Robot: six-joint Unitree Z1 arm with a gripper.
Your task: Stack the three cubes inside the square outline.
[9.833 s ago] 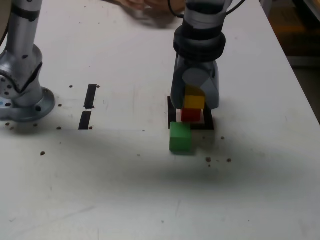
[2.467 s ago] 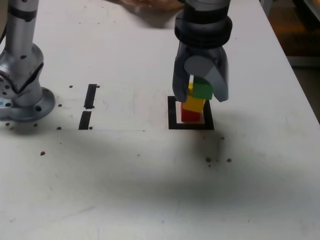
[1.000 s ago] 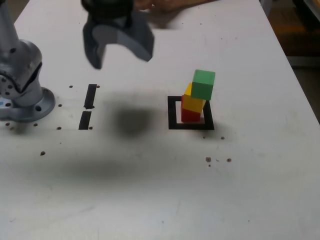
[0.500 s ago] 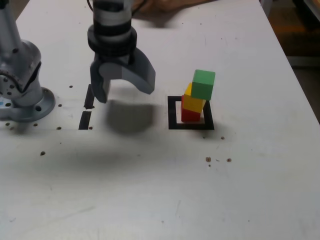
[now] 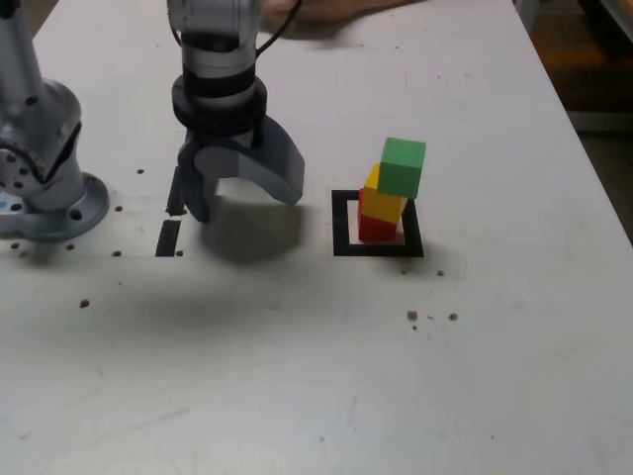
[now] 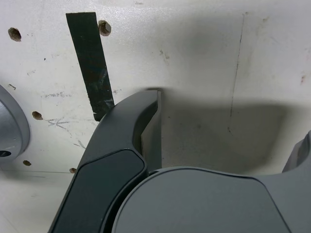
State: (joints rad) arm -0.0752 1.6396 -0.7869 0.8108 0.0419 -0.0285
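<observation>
Jaws spread wide and empty: my dark grey two-fingered gripper (image 5: 240, 194) hangs just above the white tabletop (image 5: 297, 366), fingers pointing down, with nothing between them. In the wrist view, one curved finger (image 6: 127, 131) fills the foreground over bare white surface, and its tip reaches the end of a short black tape strip (image 6: 91, 63). The other finger shows only as a sliver at the frame's edge.

In the exterior view, my gripper stands just beside two short black tape strips, the farther one (image 5: 178, 188) partly behind a finger and the nearer one (image 5: 168, 237) clear of it. They lie end to end, long axes running away from the camera. My shadow falls on the table under and in front of the fingers.

Well apart, toward the exterior view's right, the black tape square outline with a white centre (image 5: 342, 226) holds the stack. The small red cube (image 5: 377, 227) sits on the white centre, about in the outline's middle. The yellow cube (image 5: 384, 201) rests on it, and the green cube (image 5: 403, 167) tops the column. The stack's long axis is upright, but the cubes are not squared: the green one is turned and overhangs toward the exterior view's right.

At the exterior view's left, my silver metal base (image 5: 45, 188) stands bolted to the table, small dark holes around it.
</observation>
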